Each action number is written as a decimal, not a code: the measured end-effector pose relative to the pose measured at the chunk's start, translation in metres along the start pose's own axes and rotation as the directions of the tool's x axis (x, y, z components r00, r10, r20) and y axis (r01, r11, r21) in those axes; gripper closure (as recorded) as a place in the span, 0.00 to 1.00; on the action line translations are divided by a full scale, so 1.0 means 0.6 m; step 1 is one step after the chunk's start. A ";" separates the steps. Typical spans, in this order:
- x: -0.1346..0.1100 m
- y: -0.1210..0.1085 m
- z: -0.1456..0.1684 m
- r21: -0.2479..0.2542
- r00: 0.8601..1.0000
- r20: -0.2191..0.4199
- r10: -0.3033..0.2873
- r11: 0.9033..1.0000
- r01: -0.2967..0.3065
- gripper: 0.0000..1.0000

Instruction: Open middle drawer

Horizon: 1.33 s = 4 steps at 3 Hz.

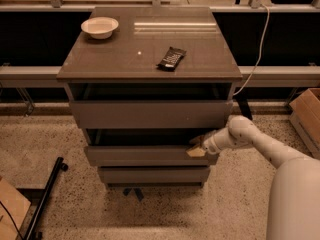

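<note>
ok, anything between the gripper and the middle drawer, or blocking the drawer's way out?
Nothing visible. The gripper sits at the right end of the top edge of the middle drawer. Nothing stands in front of the drawer; the black pole lies on the floor off left.

White bowl [100, 27] sits at the back left of the table [210, 64]. A dark flat packet [171, 58], maybe a snack bar, lies mid-table. Cardboard box [306, 115] on the floor at right.
</note>
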<state>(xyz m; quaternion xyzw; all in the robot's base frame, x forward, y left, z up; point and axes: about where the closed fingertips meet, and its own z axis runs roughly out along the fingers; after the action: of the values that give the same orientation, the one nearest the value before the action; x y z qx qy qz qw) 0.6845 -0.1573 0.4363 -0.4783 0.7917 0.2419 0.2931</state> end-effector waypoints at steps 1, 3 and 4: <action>0.000 0.001 0.003 -0.007 1.000 -0.012 0.001 1.000 -0.001 0.50; 0.021 0.037 -0.015 -0.013 0.998 -0.059 0.020 1.000 -0.021 0.30; 0.065 0.121 -0.090 0.007 0.976 -0.200 0.083 0.997 -0.083 0.61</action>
<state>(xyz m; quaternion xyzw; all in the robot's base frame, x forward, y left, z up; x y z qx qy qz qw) 0.5923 -0.1865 0.4549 -0.4670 0.8363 0.2050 0.2013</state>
